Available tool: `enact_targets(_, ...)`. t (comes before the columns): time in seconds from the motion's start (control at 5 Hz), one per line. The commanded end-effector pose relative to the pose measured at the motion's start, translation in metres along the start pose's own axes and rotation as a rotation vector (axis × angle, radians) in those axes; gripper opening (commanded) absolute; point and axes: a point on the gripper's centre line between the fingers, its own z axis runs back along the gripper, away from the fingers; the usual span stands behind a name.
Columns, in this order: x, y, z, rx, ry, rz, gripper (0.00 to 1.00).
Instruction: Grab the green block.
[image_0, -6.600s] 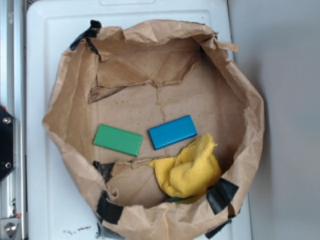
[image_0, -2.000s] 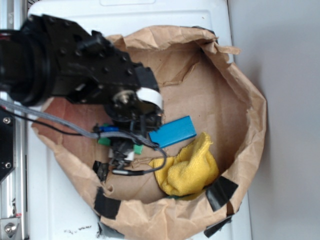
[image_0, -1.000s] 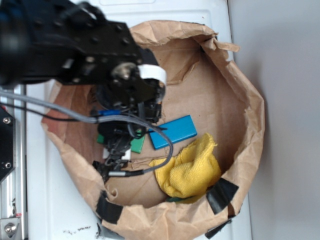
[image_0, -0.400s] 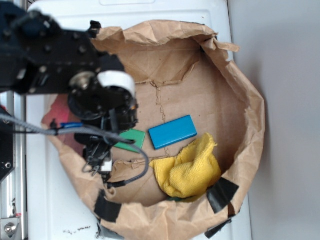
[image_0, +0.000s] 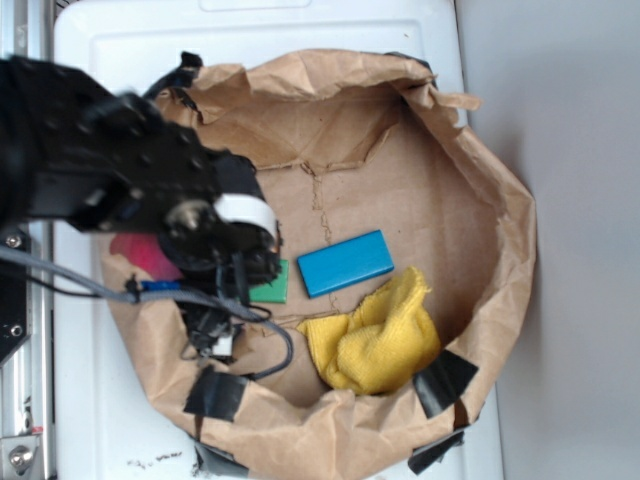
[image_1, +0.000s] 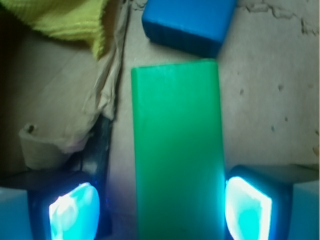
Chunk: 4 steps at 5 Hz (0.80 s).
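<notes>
You're in the pre-grasp step: tool (image_1: 160, 202) lined up over the green block (image_1: 176, 150), not yet closed on it.

Wrist view, left to right: the left fingertip (image_1: 70, 210) sits clear of the block with a visible gap, over a crumpled paper fold. The block runs lengthwise between the fingers. The right fingertip (image_1: 248, 207) is at or just beside the block's right edge; contact is hard to call through the glare. Jaws are apart, nothing held.

Block lies flat on the floor of the brown paper bag (image_0: 480, 170), toward its left side, far end nearly touching the blue block (image_1: 187, 22). Yellow cloth (image_0: 380, 340) is further right, near the bag's lower rim.

Next move, as I'd judge it: you want a small shift to centre the block, then descend if needed and close across its narrow width. Watch that the paper fold on the left doesn't get pinched in.
</notes>
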Motion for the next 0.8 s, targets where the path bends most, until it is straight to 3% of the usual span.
enact_targets(0.0,0.016,-0.004,0.018,-0.013,-0.03,0.031,0.0)
enact_targets(0.2,0.022,-0.013,0.052,-0.05,-0.047,0.075,0.0)
enact_targets(0.4,0.03,-0.017,0.084,-0.131,-0.016,0.102,0.0)
enact_targets(0.6,0.032,-0.02,0.111,-0.169,0.009,0.1,0.0)
